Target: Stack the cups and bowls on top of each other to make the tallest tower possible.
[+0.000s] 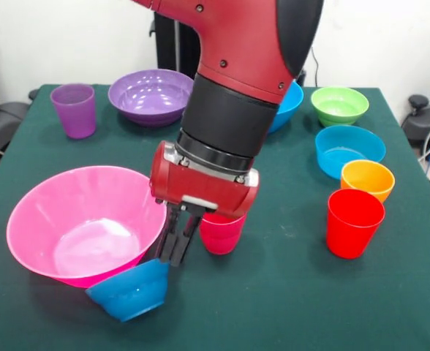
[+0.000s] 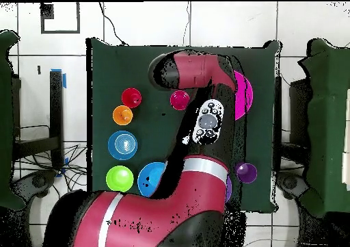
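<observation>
In the front view my gripper [image 1: 172, 256] is shut on the rim of the small blue bowl [image 1: 131, 290]. It holds the bowl tilted, low over the table, against the near outer side of the huge pink bowl [image 1: 83, 223], which is empty. The magenta-pink cup [image 1: 221, 232] stands upright just behind my fingers. The red cup [image 1: 355, 221] stands at the right and the purple cup [image 1: 74, 110] at the far left. In the overhead view the arm hides my gripper and the small blue bowl; the pink bowl [image 2: 244, 94] shows there only in part.
The large purple bowl [image 1: 151, 95] sits at the back. The large blue bowl [image 1: 288, 106] is partly behind my arm. The green bowl [image 1: 339, 104], cyan bowl [image 1: 349, 148] and orange cup [image 1: 367, 179] stand in a line down the right side, ending near the red cup.
</observation>
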You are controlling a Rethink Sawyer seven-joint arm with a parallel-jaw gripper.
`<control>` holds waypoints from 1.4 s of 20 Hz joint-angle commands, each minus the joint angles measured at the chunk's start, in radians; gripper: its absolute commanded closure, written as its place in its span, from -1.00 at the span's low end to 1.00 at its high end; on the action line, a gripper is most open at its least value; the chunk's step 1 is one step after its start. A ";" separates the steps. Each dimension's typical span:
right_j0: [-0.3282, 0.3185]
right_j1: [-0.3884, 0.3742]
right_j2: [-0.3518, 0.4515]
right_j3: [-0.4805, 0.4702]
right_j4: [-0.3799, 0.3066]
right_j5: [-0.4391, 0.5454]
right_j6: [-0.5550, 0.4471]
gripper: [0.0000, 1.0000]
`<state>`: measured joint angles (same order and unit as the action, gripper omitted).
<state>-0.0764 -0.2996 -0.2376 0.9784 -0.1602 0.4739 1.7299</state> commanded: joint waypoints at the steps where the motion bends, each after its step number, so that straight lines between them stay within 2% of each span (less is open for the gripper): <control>1: -0.022 0.050 0.145 0.076 0.005 -0.075 0.083 1.00; 7: -0.005 0.061 0.112 0.052 -0.023 -0.070 0.061 1.00; 8: -0.001 0.065 0.102 0.049 -0.017 -0.058 0.075 -1.00; 10: 0.008 0.073 0.084 0.036 -0.017 -0.045 0.087 -1.00; 16: 0.028 0.089 0.057 0.003 -0.034 0.044 0.039 -1.00; 28: 0.028 0.103 0.061 0.020 -0.003 0.064 0.058 -1.00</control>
<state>-0.0640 -0.2150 -0.2428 0.9779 -0.1618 0.4152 1.7299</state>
